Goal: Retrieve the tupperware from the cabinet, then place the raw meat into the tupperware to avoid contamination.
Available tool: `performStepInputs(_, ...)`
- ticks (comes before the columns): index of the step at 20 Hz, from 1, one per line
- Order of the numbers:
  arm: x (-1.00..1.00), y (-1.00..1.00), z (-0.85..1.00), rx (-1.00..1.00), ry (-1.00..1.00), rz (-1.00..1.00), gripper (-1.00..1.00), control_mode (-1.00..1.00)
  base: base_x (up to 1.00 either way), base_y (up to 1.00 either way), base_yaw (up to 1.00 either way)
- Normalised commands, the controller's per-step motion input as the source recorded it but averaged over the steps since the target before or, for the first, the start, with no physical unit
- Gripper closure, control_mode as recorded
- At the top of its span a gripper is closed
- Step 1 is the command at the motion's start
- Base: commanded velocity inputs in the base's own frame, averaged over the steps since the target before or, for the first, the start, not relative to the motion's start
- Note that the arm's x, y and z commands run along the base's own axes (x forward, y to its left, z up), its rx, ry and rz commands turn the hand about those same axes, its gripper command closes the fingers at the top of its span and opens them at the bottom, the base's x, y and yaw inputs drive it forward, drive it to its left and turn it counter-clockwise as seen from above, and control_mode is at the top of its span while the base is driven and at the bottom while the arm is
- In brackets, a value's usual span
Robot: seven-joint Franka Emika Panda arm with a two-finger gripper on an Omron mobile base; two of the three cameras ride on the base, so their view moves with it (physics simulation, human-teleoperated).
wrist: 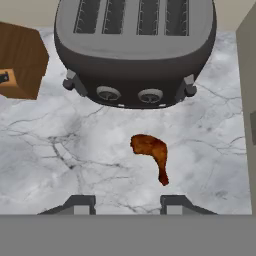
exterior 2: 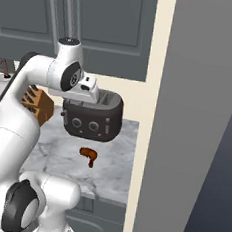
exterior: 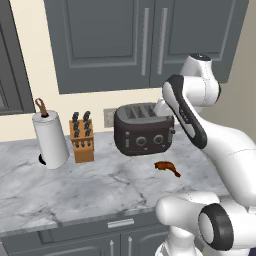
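On the left, the cabinet [exterior: 145, 40] has both doors shut, so fetching the tupperware looks like the step in hand; next the arm must reach a bar handle. Right of centre, the raw meat [wrist: 151, 152], a reddish-brown drumstick, lies on the counter [wrist: 60, 165] before the toaster [wrist: 135, 50]. The pincer [wrist: 128, 205] hovers open, empty.

A grey-veined marble counter [exterior: 60, 185] is running along a cream wall [exterior: 30, 60], with dark grey drawers [exterior: 75, 235] sitting underneath. A tall grey panel [exterior 2: 198, 121] is closing off the right end.
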Motion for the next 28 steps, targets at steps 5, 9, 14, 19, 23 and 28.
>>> performStepInputs(5, -0.07, 0.04, 0.02, -0.01, -0.03, 0.0, -1.0, -1.0, 0.0, 0.0, 0.0)
performStepInputs(9, -0.26, 0.07, 0.14, -0.02, -0.13, 0.01, -1.0, -1.0, 0.0, 0.0, 0.0)
performStepInputs(14, -0.29, 0.03, 0.28, 0.0, -0.2, 0.02, -1.0, -1.0, 0.0, 0.0, 0.0)
performStepInputs(19, -0.25, 0.02, 0.35, 0.0, -0.22, 0.02, -1.0, -1.0, 0.0, 0.0, 0.0)
performStepInputs(23, -0.23, 0.02, 0.34, 0.0, -0.22, 0.02, -1.0, -1.0, 0.0, 0.0, 0.0)
performStepInputs(28, -0.22, 0.06, 0.34, -0.01, -0.26, 0.02, -1.0, -1.0, 0.0, 0.0, 0.0)
